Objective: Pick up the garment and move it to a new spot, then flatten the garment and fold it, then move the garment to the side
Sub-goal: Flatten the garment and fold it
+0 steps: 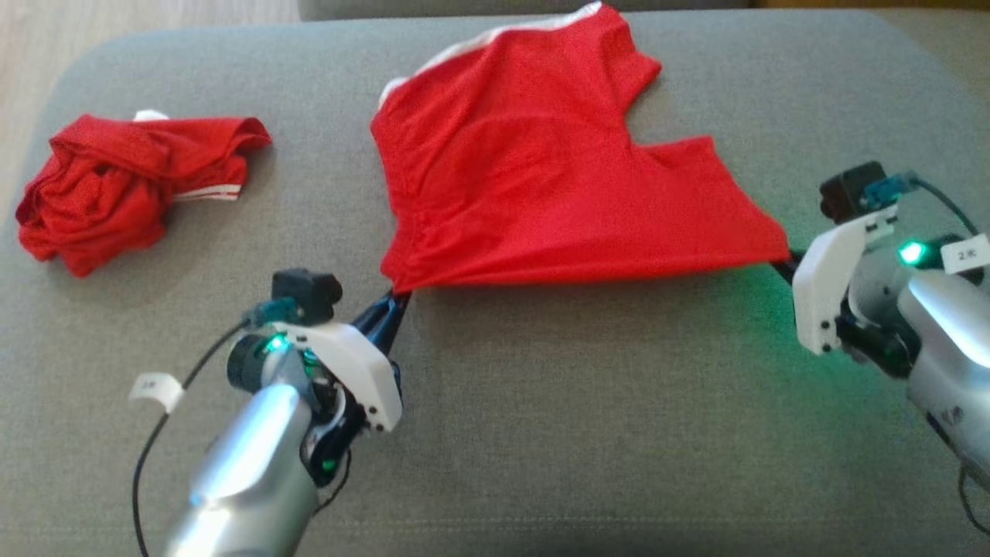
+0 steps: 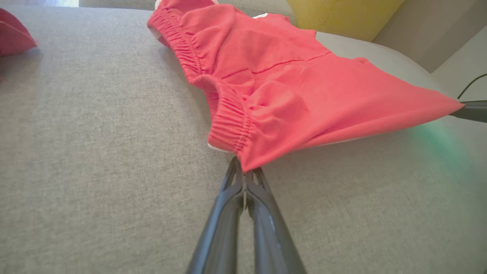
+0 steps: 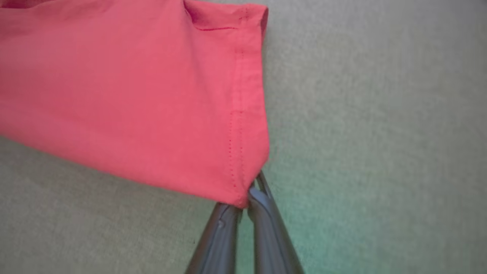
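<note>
Fingers of my left gripper (image 2: 245, 172) are clenched on the waistband corner of the red garment (image 1: 541, 170). The left wrist view gives me the gathered elastic running away from the tips, which the head view flattens out. My right gripper (image 3: 253, 188) is likewise pinched tight, on a stitched hem corner, and the right wrist view shows that seam plainly. In the head view, the near edge of the cloth is drawn taut between the two grippers, slightly raised off the grey cushion (image 1: 541, 433). The rest lies spread toward the back. Bare cushion lies open near me, between the arms. Well off to the left sits a crumpled red cloth (image 1: 116, 189), apart from the garment. Past the cushion's far edge, the left wrist view shows a yellow pillow (image 2: 342, 15).
</note>
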